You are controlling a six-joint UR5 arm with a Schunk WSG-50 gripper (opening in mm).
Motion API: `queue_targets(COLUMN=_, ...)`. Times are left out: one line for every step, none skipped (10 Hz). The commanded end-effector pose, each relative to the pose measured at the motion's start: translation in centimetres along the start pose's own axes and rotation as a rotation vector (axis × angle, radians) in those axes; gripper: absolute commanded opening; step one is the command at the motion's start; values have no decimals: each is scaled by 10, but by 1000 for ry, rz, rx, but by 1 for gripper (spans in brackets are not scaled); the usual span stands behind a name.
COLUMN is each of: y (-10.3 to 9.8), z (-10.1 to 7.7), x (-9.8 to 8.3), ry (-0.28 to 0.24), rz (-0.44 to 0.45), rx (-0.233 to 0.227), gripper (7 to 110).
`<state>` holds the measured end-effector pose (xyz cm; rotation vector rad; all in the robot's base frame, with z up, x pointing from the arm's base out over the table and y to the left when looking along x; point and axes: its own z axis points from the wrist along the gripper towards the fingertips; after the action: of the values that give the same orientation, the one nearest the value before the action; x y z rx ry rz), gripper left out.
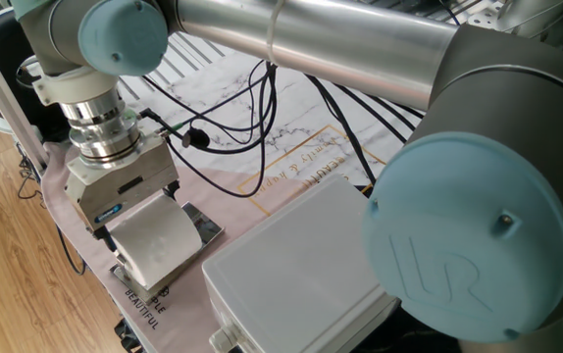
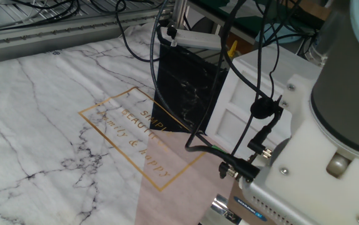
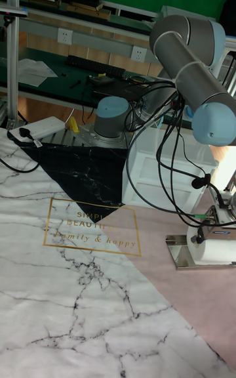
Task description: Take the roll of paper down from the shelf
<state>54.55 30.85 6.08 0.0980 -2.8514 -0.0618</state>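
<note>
The roll of paper (image 1: 159, 240) is a white textured cylinder lying on the shelf (image 1: 203, 227), a small shiny chrome rack near the table's front left corner. My gripper (image 1: 140, 209) comes down on the roll from above. One dark finger (image 1: 109, 233) sits at its left end and the other at its right end, so the jaws stand shut on the roll. The tall fixed view shows the roll (image 3: 219, 253) still resting on the shelf (image 3: 178, 251) under the gripper (image 3: 213, 241). In the other fixed view only the gripper's body shows.
A big white plastic box (image 1: 291, 275) stands right beside the shelf. Black cables (image 1: 232, 127) hang from the wrist over the marble-print cloth (image 2: 48, 125). A black cloth section (image 2: 182, 94) lies at the back. The table edge runs just left of the shelf.
</note>
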Motion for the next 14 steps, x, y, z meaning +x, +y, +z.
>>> queue_targets(y=0, z=-1, x=0, ry=0, rz=7, rx=-1, gripper=107)
queue_targets(y=1, z=0, x=-1, ry=-2, rz=6, rx=-8, gripper=107)
queue_targets(y=3, z=2, x=-2, ry=-5, rz=8, rx=-12, gripper=107)
queue_targets(y=3, z=2, x=-3, ry=-7, rz=12, rx=-14, gripper=107)
queue_targets(y=3, z=3, x=-3, ry=-10, rz=13, rx=-17, gripper=107)
queue_targets(y=4, z=4, x=-3, ry=-12, rz=14, rx=-18, gripper=88)
queue_targets(y=4, z=4, x=-4, ry=-16, rz=17, rx=-18, gripper=88)
queue_targets(y=4, z=5, x=-4, ry=-16, rz=20, rx=-18, gripper=88)
queue_targets(y=5, z=7, x=-5, ry=-19, rz=22, rx=-18, gripper=88)
queue_targets(y=6, z=7, x=-6, ry=-23, rz=22, rx=-21, gripper=88)
queue_targets(y=6, z=7, x=-6, ry=-23, rz=22, rx=-21, gripper=88)
queue_targets(y=6, z=8, x=-6, ry=-21, rz=24, rx=-21, gripper=88)
queue_targets(y=7, z=8, x=-6, ry=-21, rz=27, rx=-21, gripper=88)
queue_targets(y=7, z=8, x=-6, ry=-23, rz=27, rx=-22, gripper=88)
